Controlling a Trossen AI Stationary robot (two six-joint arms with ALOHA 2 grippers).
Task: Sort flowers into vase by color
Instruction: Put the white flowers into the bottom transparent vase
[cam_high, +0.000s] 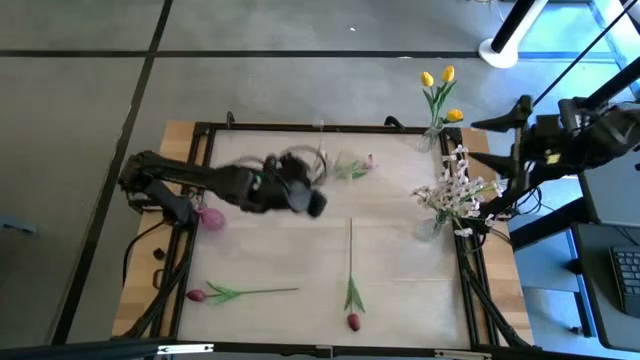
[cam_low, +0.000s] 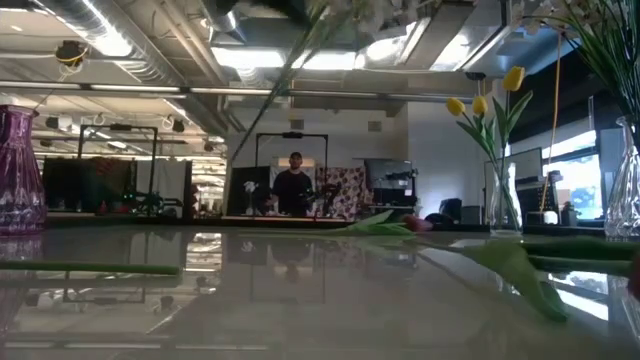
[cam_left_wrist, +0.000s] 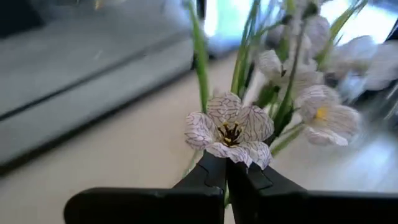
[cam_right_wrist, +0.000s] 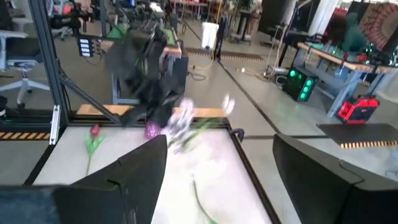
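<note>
One white spray (cam_left_wrist: 231, 132) clamped in left pincer (cam_left_wrist: 226, 180), midair.

Left claw (cam_high: 312, 196) above table (cam_high: 300, 260), flowers (cam_high: 352, 300) scattered.

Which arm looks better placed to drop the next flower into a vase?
The left. Its gripper is shut on a white flower stem over the table. The right gripper waits open and empty beyond the table's edge.

Yellow tulips (cam_high: 440, 82), dark red tulip (cam_high: 353, 321), purple-veined white blossom (cam_left_wrist: 229, 129), purple vase (cam_low: 20, 170)
</note>
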